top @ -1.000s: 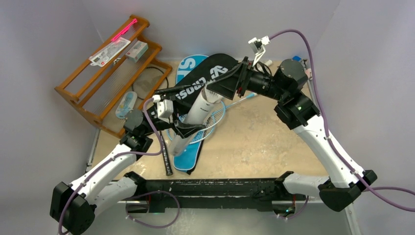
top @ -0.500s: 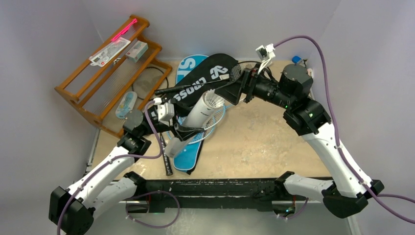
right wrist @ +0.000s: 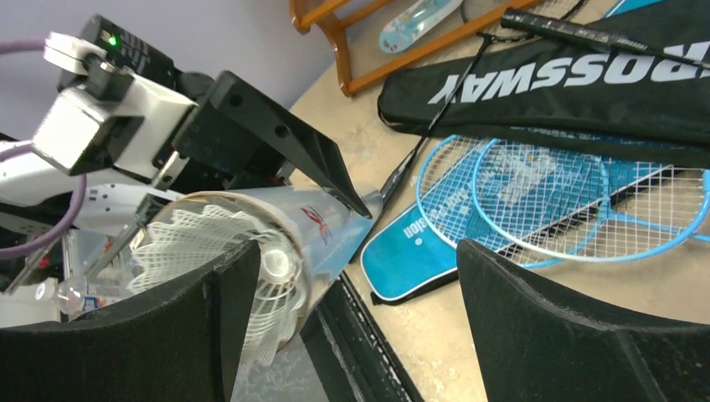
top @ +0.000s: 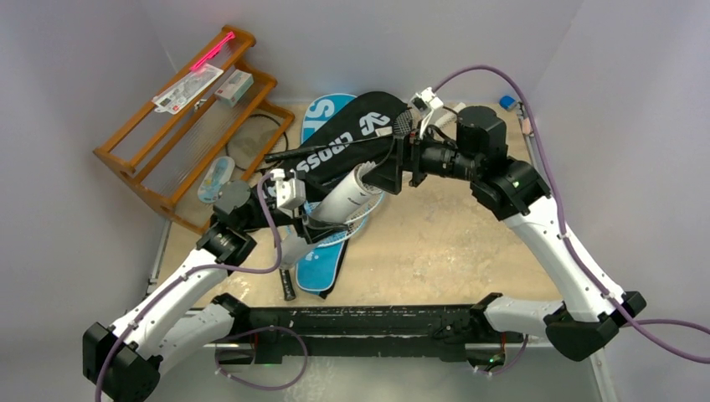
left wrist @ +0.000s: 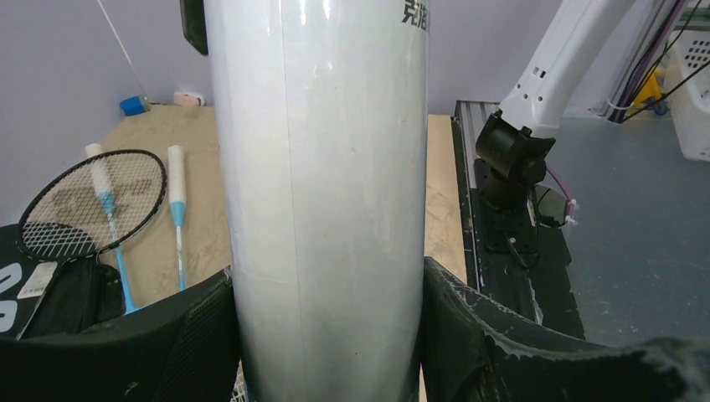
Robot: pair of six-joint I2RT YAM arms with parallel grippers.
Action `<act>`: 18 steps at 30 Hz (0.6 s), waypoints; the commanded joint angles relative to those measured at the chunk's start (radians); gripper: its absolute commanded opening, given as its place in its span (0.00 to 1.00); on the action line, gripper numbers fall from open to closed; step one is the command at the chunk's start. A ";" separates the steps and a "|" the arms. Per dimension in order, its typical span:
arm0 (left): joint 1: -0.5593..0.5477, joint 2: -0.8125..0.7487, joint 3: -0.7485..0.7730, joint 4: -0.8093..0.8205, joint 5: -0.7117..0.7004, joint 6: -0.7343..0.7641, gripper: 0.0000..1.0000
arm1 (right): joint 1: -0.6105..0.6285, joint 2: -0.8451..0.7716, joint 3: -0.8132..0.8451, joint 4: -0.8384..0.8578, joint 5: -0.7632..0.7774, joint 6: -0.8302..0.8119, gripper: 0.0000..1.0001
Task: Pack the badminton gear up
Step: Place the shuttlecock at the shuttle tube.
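Aloft and tilted over the table, one white tube is clamped mid-length in the left gripper, with one shuttlecock showing at its open mouth. The right gripper stands with jaws spread at that mouth. Beneath lie two light-blue rackets, one black cover and one blue cover.

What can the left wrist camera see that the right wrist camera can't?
Only the left wrist camera: a black racket's stringed head lying on the table, and the right arm's base by the table edge.
Only the right wrist camera: the shuttlecocks stuffed in the open end of the tube, the blue rackets and the wooden rack.
Both: the white tube, gripped by the left claw, and the black cover.
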 commanded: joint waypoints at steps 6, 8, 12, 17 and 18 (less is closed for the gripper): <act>-0.004 0.002 0.074 -0.004 0.113 0.052 0.63 | -0.004 0.012 -0.091 0.049 -0.113 -0.058 0.89; -0.005 0.008 0.081 -0.011 0.132 0.056 0.63 | -0.004 0.016 -0.114 0.071 -0.138 -0.051 0.89; -0.010 0.018 0.096 -0.041 0.153 0.075 0.63 | -0.004 0.026 -0.147 0.091 -0.161 -0.043 0.89; -0.017 0.023 0.117 -0.120 0.144 0.144 0.63 | -0.003 -0.002 -0.164 0.048 -0.136 -0.044 0.94; -0.017 0.021 0.116 -0.125 0.141 0.147 0.63 | -0.003 -0.022 -0.170 0.056 -0.114 -0.037 0.96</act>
